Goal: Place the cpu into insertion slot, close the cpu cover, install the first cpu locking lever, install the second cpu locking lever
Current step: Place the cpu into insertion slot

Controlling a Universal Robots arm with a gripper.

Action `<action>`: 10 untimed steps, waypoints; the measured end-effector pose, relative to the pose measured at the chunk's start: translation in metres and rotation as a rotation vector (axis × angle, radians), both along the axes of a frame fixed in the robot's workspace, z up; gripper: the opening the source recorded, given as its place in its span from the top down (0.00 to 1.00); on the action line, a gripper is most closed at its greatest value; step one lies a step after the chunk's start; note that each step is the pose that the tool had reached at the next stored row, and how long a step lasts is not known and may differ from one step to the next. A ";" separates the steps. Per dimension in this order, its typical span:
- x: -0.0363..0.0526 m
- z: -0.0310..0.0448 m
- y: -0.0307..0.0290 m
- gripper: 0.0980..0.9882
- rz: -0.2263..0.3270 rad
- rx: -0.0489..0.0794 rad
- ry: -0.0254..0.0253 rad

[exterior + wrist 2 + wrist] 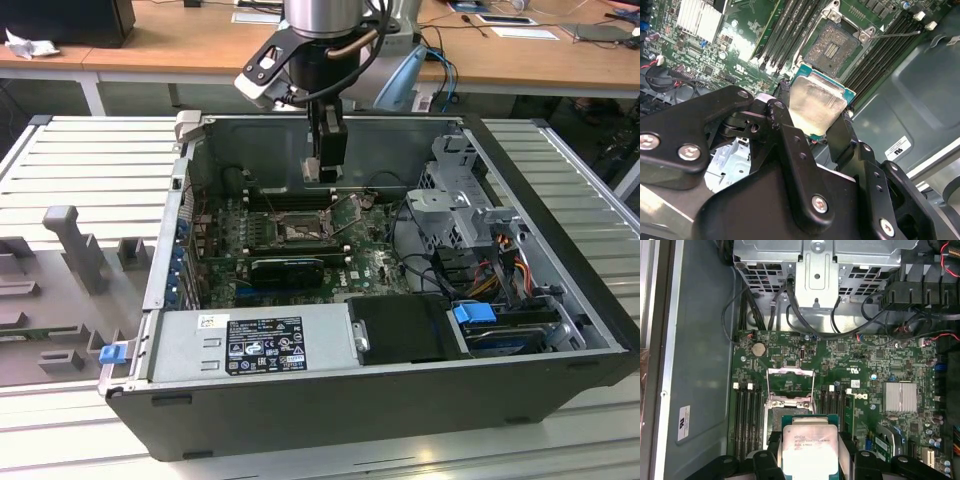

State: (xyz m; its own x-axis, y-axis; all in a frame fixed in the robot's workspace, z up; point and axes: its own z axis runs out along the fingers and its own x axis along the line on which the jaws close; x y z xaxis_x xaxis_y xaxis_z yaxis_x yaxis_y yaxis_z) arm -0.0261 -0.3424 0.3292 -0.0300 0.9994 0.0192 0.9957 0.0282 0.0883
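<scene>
Cpu: the small, flat, square cpu point(817, 107), with a pale silvery face and a green edge, is held in the air above the board. In the first wrist view the cpu point(810, 452) hangs just short of the socket and overlaps its near edge.
Fingers: two black metal fingers point(840, 135) are closed on opposite edges of the cpu and grip it.
Gripper: the black gripper point(325, 165) hangs from the arm's silver wrist inside the open case, above the socket and apart from the board.
Insertion slot: the small square insertion slot point(832, 47) has a dark grainy centre and a thin metal rim. It lies bare. In the exterior view it point(298, 230) sits below the gripper.
Cpu cover: the square silver metal cpu cover point(790, 371), with a window cut through its middle, is swung open on the side of the slot far from the cpu.
Lever: a thin metal lever point(895, 34) angles out from one corner of the slot.
Memory slots: long black memory slots point(747, 415) run along both sides of the slot.
Circuit board: a green circuit board point(875, 365) surrounds the slot and carries a silver finned heatsink point(900, 397).
Case: a dark grey computer case point(330, 410) lies on its side with the panel off. A grey metal power supply box point(250, 345) sits along its near wall.
Bench: a ribbed pale grey metal bench point(90, 160) carries the case.
</scene>
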 end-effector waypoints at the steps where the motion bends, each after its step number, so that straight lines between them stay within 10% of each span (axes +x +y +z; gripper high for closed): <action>1: 0.0000 -0.0005 0.0000 0.51 0.000 0.000 0.0000; 10: 0.0000 -0.0077 0.0000 0.51 0.000 0.000 -0.0001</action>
State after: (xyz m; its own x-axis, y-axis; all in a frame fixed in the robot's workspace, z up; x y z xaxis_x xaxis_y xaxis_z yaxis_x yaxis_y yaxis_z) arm -0.0261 -0.3424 0.3216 -0.0300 0.9994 0.0193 0.9957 0.0282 0.0883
